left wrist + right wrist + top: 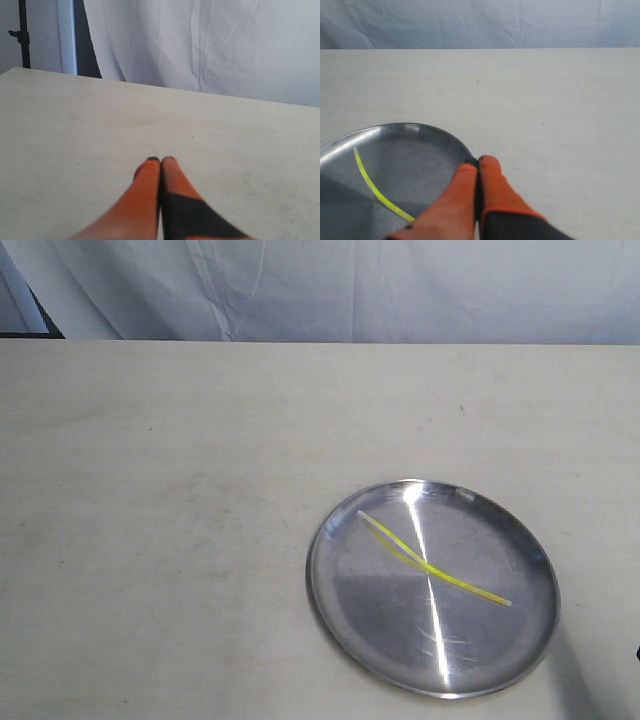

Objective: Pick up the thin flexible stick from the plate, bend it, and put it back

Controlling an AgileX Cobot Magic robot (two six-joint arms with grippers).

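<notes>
The round silver plate (pixel 520 650) lies on the table at the lower right of the exterior view. A thin yellow-green stick (pixel 432 567) rests across it, slightly curved. Neither gripper shows in the exterior view. In the right wrist view my right gripper (pixel 478 162) is shut with nothing between its orange fingers; its tips hover at the plate's rim (pixel 420 126), and the stick (pixel 370 186) lies well to one side of them. In the left wrist view my left gripper (pixel 160 160) is shut and empty over bare table, with no plate in sight.
The pale wooden table (pixel 180 500) fills most of the exterior view. A white cloth backdrop (pixel 330 290) hangs behind its far edge. A dark stand pole (pixel 22 35) rises beyond the table in the left wrist view.
</notes>
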